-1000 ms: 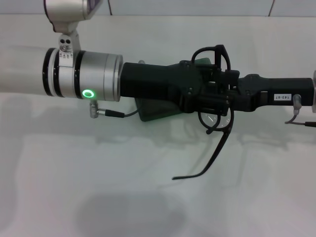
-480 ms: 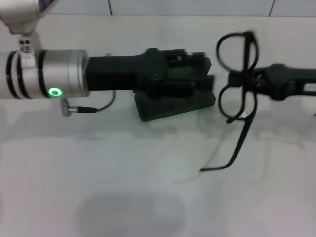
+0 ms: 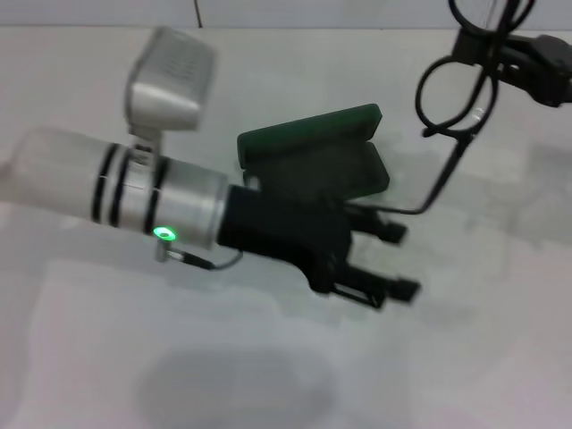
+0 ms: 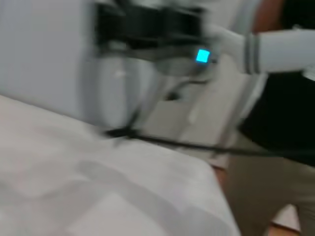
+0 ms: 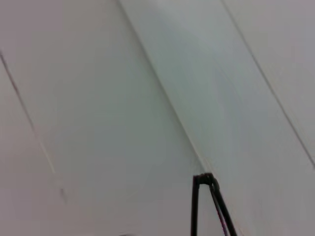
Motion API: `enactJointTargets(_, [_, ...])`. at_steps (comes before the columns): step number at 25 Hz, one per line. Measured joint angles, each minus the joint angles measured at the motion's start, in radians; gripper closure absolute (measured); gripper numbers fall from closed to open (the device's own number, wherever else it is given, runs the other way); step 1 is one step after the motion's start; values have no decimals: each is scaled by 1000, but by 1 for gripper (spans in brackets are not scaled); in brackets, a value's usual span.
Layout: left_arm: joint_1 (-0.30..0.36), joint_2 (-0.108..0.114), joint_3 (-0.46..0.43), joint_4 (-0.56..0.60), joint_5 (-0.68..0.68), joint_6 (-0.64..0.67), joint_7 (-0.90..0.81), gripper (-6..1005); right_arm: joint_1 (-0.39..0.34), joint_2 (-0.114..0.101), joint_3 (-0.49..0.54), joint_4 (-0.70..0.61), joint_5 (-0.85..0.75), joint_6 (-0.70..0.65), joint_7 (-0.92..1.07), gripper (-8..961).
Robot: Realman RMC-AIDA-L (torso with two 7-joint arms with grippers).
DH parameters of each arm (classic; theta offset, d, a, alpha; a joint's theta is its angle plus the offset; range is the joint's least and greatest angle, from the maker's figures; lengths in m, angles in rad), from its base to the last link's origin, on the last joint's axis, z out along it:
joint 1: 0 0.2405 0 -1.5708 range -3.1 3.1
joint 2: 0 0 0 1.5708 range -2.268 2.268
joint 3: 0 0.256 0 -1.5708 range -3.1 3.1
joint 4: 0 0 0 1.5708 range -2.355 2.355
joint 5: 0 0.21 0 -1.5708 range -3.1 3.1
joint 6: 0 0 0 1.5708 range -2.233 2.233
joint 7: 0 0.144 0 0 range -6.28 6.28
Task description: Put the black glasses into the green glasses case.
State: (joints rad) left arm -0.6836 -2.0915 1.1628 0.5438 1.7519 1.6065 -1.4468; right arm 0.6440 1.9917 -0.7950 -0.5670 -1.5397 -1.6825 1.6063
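Note:
The green glasses case (image 3: 332, 172) lies open on the white table, its lid (image 3: 308, 130) tilted up at the back. My right gripper (image 3: 497, 45) at the top right is shut on the black glasses (image 3: 451, 93) and holds them in the air, to the right of the case. One temple arm (image 3: 438, 189) sticks out roughly level. A black piece of the frame shows in the right wrist view (image 5: 206, 201). My left gripper (image 3: 398, 262) is open and empty, just in front of the case and low over the table.
The white table (image 3: 268, 357) spreads in front of the case, under my left arm (image 3: 161, 201). A tiled wall runs along the back. The left wrist view is blurred; it shows a table edge (image 4: 216, 196) and a person's clothing beyond.
My left gripper has swung from over the case to in front of it. My right gripper has carried the glasses up and to the right.

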Motion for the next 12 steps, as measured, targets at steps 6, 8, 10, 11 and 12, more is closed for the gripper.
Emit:
enactJointTargets(6, [-23, 1, 124, 20, -134, 31, 7, 202, 8, 25, -62, 21, -8, 129, -44, 845])
enactJointTargets(8, [-19, 4, 120, 32, -171, 62, 16, 202, 10, 25, -92, 34, -8, 157, -46, 844])
enactJointTargets(10, [-12, 12, 117, 36, -207, 84, 23, 202, 14, 26, -126, 46, -9, 183, -48, 844])
enactJointTargets(11, [-8, 16, 116, 37, -223, 89, 25, 202, 15, 26, -144, 50, -9, 195, -49, 844])
enactJointTargets(12, [-4, 21, 116, 37, -239, 93, 26, 202, 15, 26, -160, 52, -10, 201, -50, 844])
